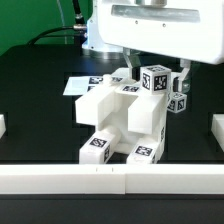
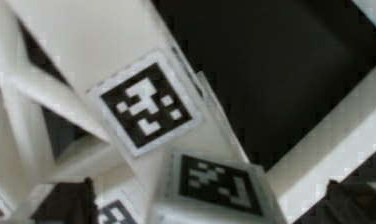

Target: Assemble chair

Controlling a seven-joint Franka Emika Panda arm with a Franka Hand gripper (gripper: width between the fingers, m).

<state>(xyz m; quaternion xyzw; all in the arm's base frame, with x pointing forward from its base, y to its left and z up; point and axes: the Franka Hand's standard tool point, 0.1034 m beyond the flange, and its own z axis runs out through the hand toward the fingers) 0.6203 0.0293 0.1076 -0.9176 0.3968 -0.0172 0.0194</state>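
The arm (image 1: 150, 25) fills the top of the exterior view. Its broad white wrist housing (image 1: 165, 40) sits level and faces straight down. Beneath it the tool (image 1: 158, 76) points downward, with its two fingers (image 1: 186, 74) hanging vertically and set wide apart, jaws parted. The wrist view does not show the fingers clearly.
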